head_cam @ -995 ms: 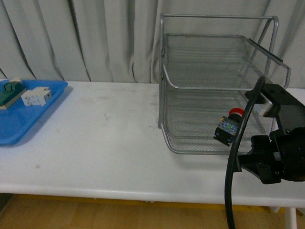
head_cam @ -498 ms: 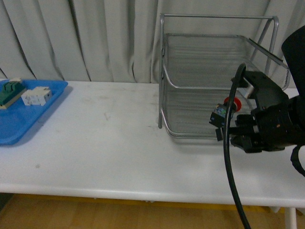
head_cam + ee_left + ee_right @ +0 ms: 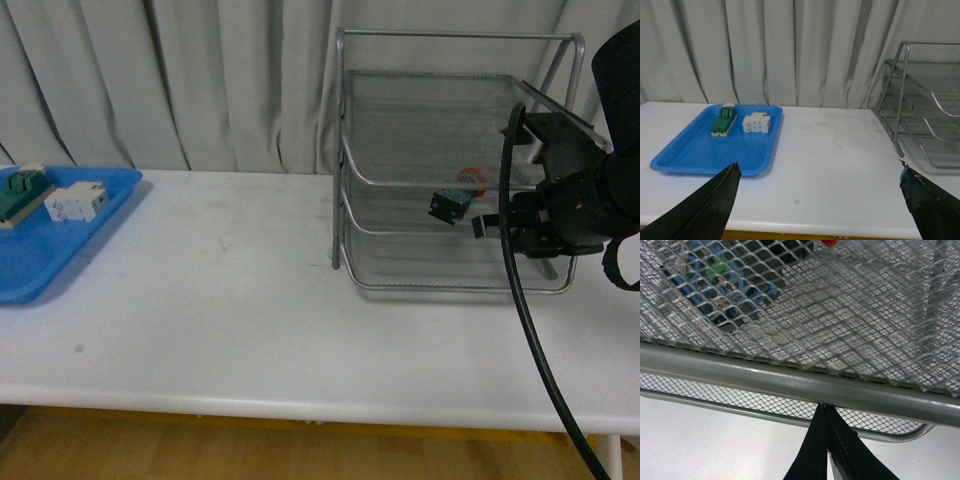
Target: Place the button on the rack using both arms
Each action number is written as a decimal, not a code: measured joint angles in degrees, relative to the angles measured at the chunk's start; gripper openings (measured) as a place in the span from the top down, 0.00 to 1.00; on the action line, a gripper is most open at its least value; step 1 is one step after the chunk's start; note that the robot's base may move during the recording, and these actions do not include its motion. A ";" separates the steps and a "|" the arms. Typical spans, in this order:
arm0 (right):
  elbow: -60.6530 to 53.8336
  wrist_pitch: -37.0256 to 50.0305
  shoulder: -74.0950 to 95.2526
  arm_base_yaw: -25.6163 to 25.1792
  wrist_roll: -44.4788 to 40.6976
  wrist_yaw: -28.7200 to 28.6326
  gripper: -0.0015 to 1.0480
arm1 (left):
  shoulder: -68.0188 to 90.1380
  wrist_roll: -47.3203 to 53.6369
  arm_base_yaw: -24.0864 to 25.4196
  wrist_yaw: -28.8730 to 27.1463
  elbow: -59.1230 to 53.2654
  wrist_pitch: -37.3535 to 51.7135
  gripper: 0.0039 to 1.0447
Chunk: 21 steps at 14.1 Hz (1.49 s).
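Sitting on the rack's (image 3: 450, 180) middle tier, the button (image 3: 452, 203) looks released. Right gripper (image 3: 828, 452) just outside the rack's front rail, fingers pressed together, empty; left gripper (image 3: 820, 200) spread wide. Button: light, rigid; grip the block body, probably not the cap.

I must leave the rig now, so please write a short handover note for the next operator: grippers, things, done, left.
Left gripper: open, empty, facing the blue tray.
Right gripper: fingers together, holding nothing, under a front rail of the rack.
Button: lies tilted on the mesh, apparently on the middle tier.
Done: button seems placed.
Left: draw the right arm back and confirm the tier.
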 joint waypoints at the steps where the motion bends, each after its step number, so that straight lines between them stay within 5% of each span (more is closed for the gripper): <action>1: -0.02 0.00 -0.02 0.09 -0.48 -0.04 0.98 | 0.00 0.00 0.00 0.02 0.00 -0.02 0.06; 7: -6.88 1.01 -5.44 1.51 -0.35 -1.70 0.98 | 0.00 -0.02 0.00 0.02 0.00 -0.02 0.06; 12: -27.41 7.39 -29.07 1.84 2.89 -14.51 0.98 | 0.00 0.00 0.00 0.02 0.00 -0.02 0.06; 16: -44.78 15.21 -53.24 -6.34 5.14 -20.02 0.98 | 0.00 0.00 0.00 0.02 0.00 -0.02 0.06; 17: -54.49 35.69 -56.61 -6.34 3.39 -4.68 0.98 | 0.00 -0.02 0.00 0.02 0.00 0.02 0.06; 18: -58.12 40.61 -59.06 -6.34 3.04 0.02 0.98 | 0.00 -0.02 0.02 0.02 0.00 -0.04 0.06; 21: -59.36 42.16 -61.81 -6.40 2.78 2.45 0.98 | 0.00 -0.02 0.04 0.02 0.00 -0.02 0.06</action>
